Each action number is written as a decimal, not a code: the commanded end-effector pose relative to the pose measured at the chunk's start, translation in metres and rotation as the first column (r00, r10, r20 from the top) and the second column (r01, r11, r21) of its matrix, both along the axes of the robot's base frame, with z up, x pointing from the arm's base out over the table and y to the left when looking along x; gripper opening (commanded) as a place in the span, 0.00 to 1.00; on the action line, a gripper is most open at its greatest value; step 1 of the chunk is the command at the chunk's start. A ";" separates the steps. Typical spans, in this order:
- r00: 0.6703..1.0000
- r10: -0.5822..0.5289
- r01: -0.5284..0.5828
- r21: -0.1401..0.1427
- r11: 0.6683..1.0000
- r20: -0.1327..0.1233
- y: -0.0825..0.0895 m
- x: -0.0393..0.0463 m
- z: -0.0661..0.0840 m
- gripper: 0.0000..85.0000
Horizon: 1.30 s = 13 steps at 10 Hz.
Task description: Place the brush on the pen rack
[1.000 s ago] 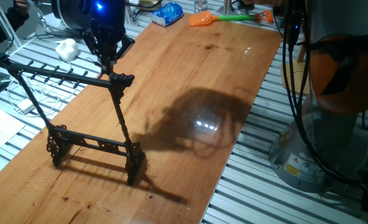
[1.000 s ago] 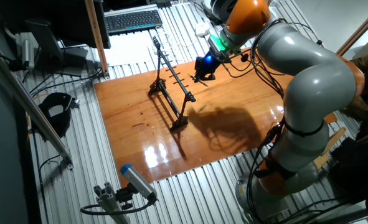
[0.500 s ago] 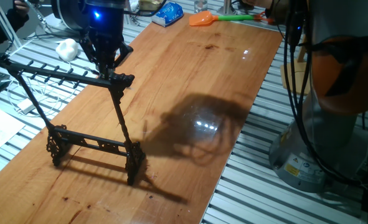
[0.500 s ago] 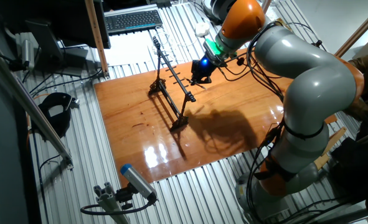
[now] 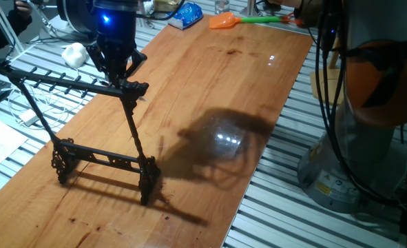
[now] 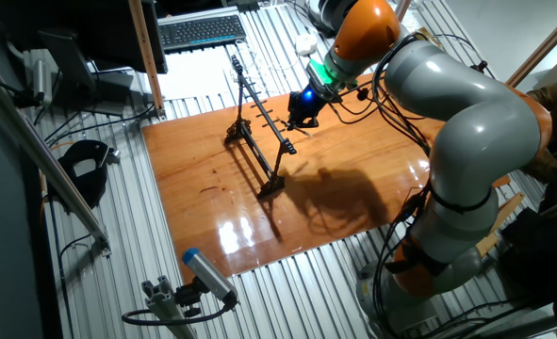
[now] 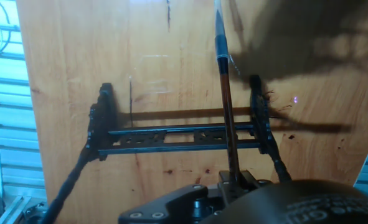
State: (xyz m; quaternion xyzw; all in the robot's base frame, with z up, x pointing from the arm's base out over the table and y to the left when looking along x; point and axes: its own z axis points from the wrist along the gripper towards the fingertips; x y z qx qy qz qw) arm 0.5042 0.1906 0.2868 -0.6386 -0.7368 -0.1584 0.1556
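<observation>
The black pen rack point(image 5: 100, 160) stands on the left part of the wooden table, its long pegged top bar point(image 5: 58, 83) running left to right. It also shows in the other fixed view point(image 6: 259, 137) and from above in the hand view point(image 7: 177, 137). My gripper point(image 5: 119, 69) hangs just above the right end of the top bar, also seen in the other fixed view point(image 6: 303, 109). In the hand view it point(image 7: 236, 182) is shut on the brush point(image 7: 224, 93), a thin shaft with a dark section that points up the picture past the rack. The brush shows only faintly in the fixed views.
An orange fly swatter with a green handle point(image 5: 255, 20) and a blue packet point(image 5: 184, 15) lie at the table's far end. A white lump point(image 5: 73, 53) and a keyboard point(image 6: 201, 30) sit off the table. The robot's base point(image 5: 368, 103) stands to the right.
My gripper with the brush has shifted slightly left, closer over the right end of the rack's top bar. The rack has not moved.
</observation>
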 end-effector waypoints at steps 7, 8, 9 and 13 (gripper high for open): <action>1.000 -0.005 0.005 0.001 1.000 -0.001 0.006 -0.0022 0.001 0.00; 1.000 -0.006 0.006 -0.001 1.000 -0.001 0.007 -0.0024 0.001 0.00; 1.000 -0.002 0.002 -0.007 1.000 0.001 0.006 -0.0029 0.000 0.00; 1.000 0.022 -0.022 -0.040 0.999 0.010 0.012 -0.0073 -0.006 0.00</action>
